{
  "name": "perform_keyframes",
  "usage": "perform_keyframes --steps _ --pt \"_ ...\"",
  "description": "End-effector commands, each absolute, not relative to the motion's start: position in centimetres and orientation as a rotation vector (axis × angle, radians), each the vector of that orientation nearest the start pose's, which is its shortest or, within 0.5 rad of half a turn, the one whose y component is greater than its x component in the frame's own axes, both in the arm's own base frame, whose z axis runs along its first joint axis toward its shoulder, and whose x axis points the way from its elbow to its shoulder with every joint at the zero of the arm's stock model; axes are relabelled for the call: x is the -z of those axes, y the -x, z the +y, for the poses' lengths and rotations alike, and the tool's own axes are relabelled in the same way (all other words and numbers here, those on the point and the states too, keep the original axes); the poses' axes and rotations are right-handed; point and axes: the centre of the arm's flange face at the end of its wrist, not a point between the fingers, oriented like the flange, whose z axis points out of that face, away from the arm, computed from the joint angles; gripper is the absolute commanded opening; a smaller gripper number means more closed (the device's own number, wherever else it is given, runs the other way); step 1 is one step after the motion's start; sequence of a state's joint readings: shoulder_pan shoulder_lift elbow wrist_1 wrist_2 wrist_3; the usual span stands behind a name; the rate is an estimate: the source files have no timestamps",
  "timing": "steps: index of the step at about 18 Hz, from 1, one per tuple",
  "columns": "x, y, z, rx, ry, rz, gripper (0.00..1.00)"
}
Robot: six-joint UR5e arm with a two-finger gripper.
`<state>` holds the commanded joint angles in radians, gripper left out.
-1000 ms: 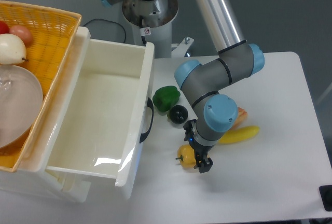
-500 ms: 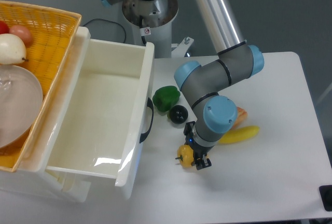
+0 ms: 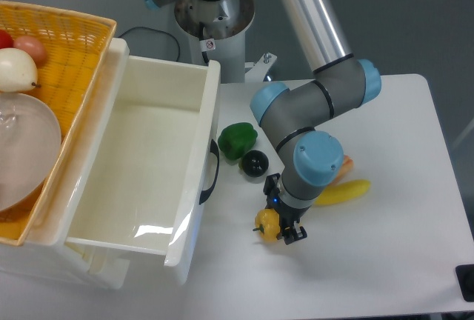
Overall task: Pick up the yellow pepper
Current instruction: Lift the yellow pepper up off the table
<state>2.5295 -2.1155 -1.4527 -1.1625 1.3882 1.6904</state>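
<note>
The yellow pepper (image 3: 266, 224) is small and glossy, with its stem pointing left, near the front middle of the white table (image 3: 385, 261). My gripper (image 3: 278, 227) comes down from the arm's blue wrist and is shut on the pepper, whose right side is covered by the fingers. One dark fingertip (image 3: 294, 234) shows to the pepper's right; the other finger shows above the pepper. Whether the pepper still touches the table I cannot tell.
A green pepper (image 3: 237, 140) and a black ball (image 3: 255, 163) lie by the open white drawer (image 3: 141, 172). A banana (image 3: 342, 191) and an orange item (image 3: 342, 164) sit right of the arm. A yellow basket (image 3: 67, 61) with fruit and a bowl stands at left.
The fingers have closed in on the yellow pepper over the last second, and pepper and gripper have shifted very slightly.
</note>
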Motion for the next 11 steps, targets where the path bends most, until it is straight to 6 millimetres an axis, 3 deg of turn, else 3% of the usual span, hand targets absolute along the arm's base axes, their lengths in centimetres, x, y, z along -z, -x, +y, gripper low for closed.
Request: perform_keyframes --steps 5,11 --pt "-28.7 47.0 49.7 0.149 2.786 1.037 0.41" --pt "-32.2 45.6 48.0 0.227 2.793 1.009 0.41"
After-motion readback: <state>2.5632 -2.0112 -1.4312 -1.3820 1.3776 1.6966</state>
